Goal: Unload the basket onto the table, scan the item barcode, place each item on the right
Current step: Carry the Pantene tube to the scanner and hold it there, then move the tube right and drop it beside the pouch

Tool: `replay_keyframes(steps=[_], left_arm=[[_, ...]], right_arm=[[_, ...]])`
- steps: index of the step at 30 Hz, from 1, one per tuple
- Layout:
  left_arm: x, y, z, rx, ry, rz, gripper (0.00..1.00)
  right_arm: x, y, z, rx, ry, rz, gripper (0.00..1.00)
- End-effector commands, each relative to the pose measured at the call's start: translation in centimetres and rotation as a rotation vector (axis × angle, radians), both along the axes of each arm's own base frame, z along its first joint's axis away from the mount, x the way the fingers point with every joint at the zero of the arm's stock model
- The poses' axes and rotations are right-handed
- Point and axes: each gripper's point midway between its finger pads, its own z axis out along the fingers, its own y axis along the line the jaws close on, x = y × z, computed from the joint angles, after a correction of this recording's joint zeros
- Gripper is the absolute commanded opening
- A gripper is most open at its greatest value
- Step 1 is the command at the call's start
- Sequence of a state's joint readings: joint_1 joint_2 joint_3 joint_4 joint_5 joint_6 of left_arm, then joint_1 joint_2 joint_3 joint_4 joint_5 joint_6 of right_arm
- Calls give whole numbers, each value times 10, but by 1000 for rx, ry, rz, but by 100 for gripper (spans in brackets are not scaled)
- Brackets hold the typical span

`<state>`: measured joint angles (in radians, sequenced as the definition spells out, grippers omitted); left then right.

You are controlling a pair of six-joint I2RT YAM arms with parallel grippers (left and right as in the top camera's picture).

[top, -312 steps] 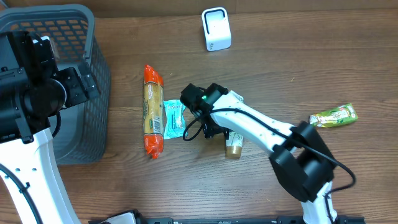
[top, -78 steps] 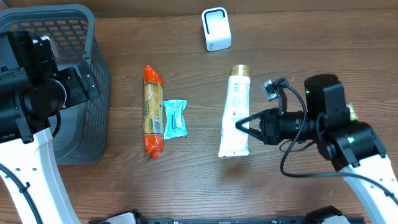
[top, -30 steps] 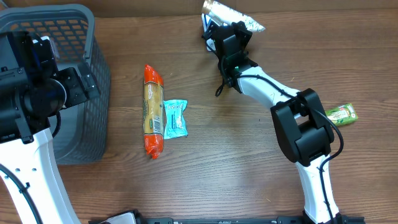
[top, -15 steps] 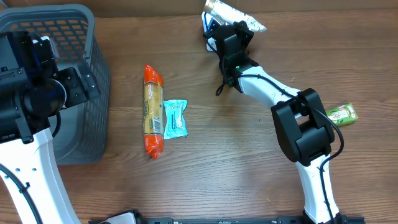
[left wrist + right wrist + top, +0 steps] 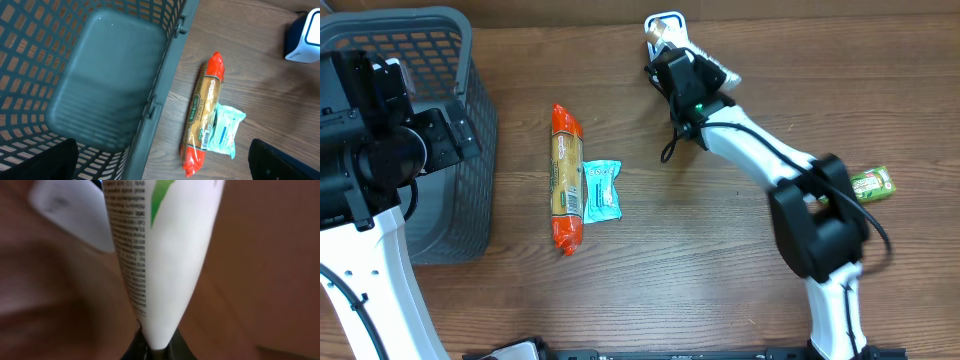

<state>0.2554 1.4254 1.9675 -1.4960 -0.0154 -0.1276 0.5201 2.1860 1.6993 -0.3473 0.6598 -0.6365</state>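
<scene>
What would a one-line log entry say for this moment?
step: tube held at scanner | right gripper: shut on tube's crimped end | left gripper: open, empty, above basket | scan: cannot tell

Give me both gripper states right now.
Left gripper: open, empty, above the basket.
Right gripper: shut on the white tube, held at the scanner.

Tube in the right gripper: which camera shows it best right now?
Right wrist: the tube fills the frame, print facing the camera, its crimped end pinched in the right gripper. Overhead shows only its gold cap and part of its white body by the scanner, the rest covered. Left wrist does not show it.
</scene>
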Motion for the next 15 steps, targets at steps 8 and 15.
replay_keyframes(steps=[8,15], left_arm=[[1,-1,-1,-10,-3,2,100],[1,-1,-1,-10,-2,2,100]], right_arm=[[-130,-54,183,1234,200,-450,4],[-145,-161,117,1292,189,-986,4]])
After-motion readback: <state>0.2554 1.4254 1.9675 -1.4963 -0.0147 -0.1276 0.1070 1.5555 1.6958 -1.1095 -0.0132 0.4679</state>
